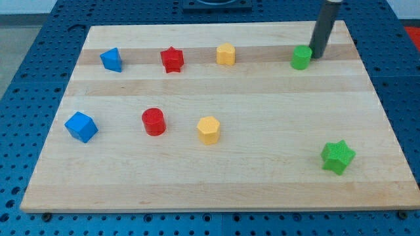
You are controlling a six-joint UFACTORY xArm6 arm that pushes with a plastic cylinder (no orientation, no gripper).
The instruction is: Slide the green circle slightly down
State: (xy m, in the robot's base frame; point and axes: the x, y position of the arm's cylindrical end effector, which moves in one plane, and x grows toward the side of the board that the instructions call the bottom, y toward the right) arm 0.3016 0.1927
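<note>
The green circle (301, 58) is a small green cylinder near the view's top right of the wooden board (216, 183). My tip (316, 56) is the lower end of a dark rod coming down from the view's top. It stands just to the right of the green circle, touching it or nearly so.
A green star (338, 157) lies at the lower right. A yellow block (226, 54), a red star (172, 59) and a blue block (111, 59) share the top row. A yellow hexagon (208, 130), a red circle (153, 122) and a blue cube (81, 126) lie in the middle row.
</note>
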